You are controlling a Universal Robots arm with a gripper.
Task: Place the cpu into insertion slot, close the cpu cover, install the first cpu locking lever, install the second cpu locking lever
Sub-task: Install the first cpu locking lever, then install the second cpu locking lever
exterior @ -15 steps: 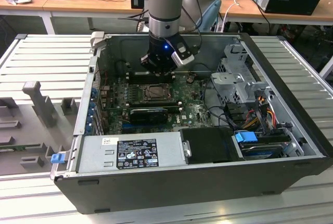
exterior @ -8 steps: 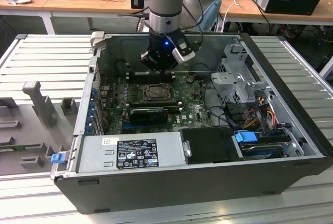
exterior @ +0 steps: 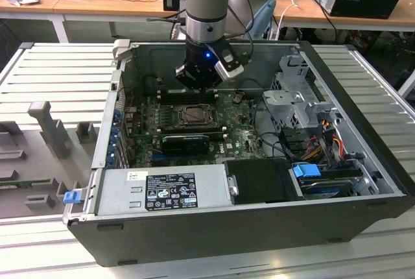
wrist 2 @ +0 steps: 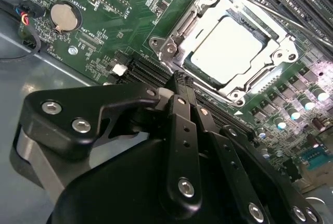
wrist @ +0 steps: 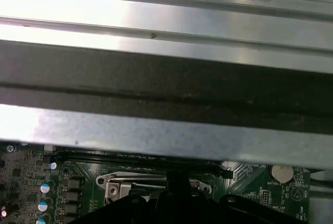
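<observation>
Hovering just above the socket (wrist 2: 231,52), the gripper (wrist 2: 179,81) has its jaws closed together, holding nothing. Chip (wrist 2: 227,48) sits in the socket, cover (wrist 2: 179,34) lying flat around it, on the green board (wrist 2: 125,10).

Little text can be read: "BATTERY" beside the coin cell. A black-and-white sticker (exterior: 170,191) sits on the grey power supply (exterior: 130,194), well apart from the gripper (exterior: 196,86) and nearer the exterior view's camera, its print too fine to make out (other white lettering on the green circuit board (wrist 2: 104,21) just beyond the gripper is likewise too small).
</observation>
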